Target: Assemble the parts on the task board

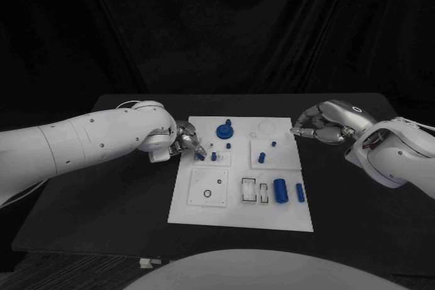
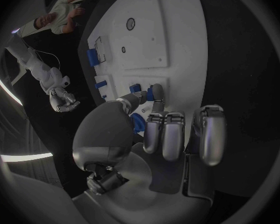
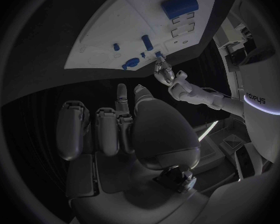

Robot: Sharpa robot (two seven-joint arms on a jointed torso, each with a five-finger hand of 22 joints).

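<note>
My left hand [image 1: 186, 143]: at the board's [image 1: 237, 221] left edge, near its far end, fingers reaching over the white plate. The thumb and one fingertip [image 2: 156, 92] meet at a small blue peg [image 1: 200, 156]; whether they truly pinch it I cannot tell. The remaining fingers are curled in side by side.

My right hand [image 1: 319, 124]: above the black desk [image 1: 363, 208] just beside the board's far right corner, off the plate. Fingers curled inward with nothing in them, one fingertip [image 3: 121, 91] straighter than the others.

Board: white plate, lengthwise in the middle of the desk, carrying raised white square tiles and black-outlined slots.

Parts on the board, all blue:
- Knob [image 1: 224, 131], round with a stem on top, at the far end, just beside my left hand.
- Short peg [image 1: 214, 156], upright on the left-hand tile, next to the peg at my fingertips.
- Tiny peg [image 1: 229, 145], between the knob and that tile.
- Two pegs on the right-hand tile: one small [image 1: 273, 143], one longer [image 1: 262, 156].
- Cylinder [image 1: 281, 190], thick, lying lengthwise in the near right quarter, beside the outlined slots.
- Bar [image 1: 300, 192], thinner, lying just beside the cylinder toward the board's right edge.

The near left tile bears a small dark ring [image 1: 209, 193].
</note>
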